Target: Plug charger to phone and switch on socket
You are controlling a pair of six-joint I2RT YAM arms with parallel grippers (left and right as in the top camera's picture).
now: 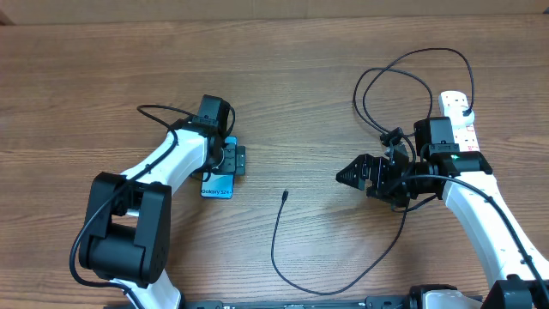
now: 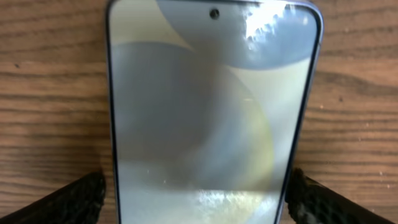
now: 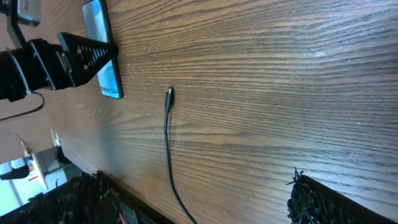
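The phone [image 1: 218,186] lies flat, straddled by the left gripper [image 1: 230,161], jaws wide, probably to steady it. The charger [image 1: 283,257] tip rests near the phone's right. Beyond it the right gripper [image 1: 347,176] gapes empty, with the socket [image 1: 459,116] farther right.

Robotics lab bench: wood-grain table [image 1: 283,86]; two white-and-black robot arms [image 1: 159,163] [image 1: 480,202] at its near edge
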